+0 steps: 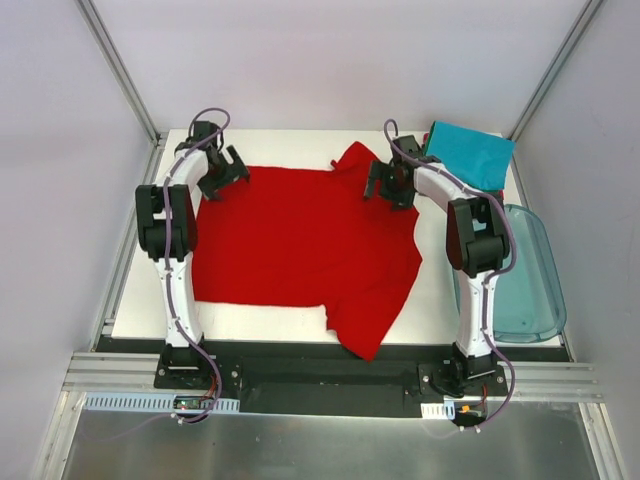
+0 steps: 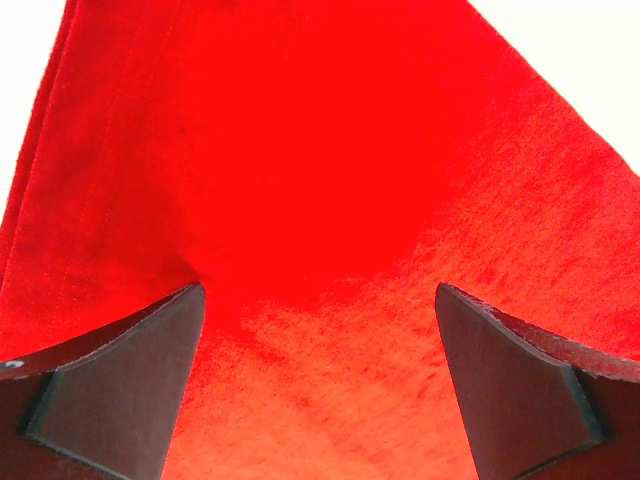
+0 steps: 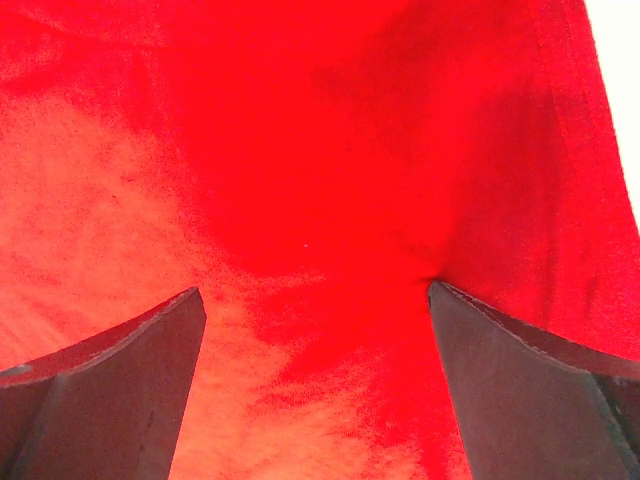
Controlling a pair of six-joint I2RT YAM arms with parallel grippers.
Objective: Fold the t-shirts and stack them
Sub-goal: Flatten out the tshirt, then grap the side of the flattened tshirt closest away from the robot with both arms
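A bright red t-shirt (image 1: 300,240) lies spread flat on the white table (image 1: 440,300), one sleeve hanging off the near edge. A folded teal t-shirt (image 1: 470,152) rests at the back right corner. My left gripper (image 1: 226,172) is down on the red shirt's far left corner, open. In the left wrist view the left gripper (image 2: 318,290) has its fingers wide apart, with red cloth (image 2: 300,180) lying loose between the tips. My right gripper (image 1: 384,184) is on the far right part of the shirt by the upper sleeve. The right wrist view shows the right gripper (image 3: 314,291) open too, its tips pressing into red cloth (image 3: 320,170).
A clear bluish plastic tub (image 1: 522,272) sits at the right edge of the table, beside the right arm. Metal frame posts and plain walls close in the back and sides. A black rail runs along the near edge at the arm bases.
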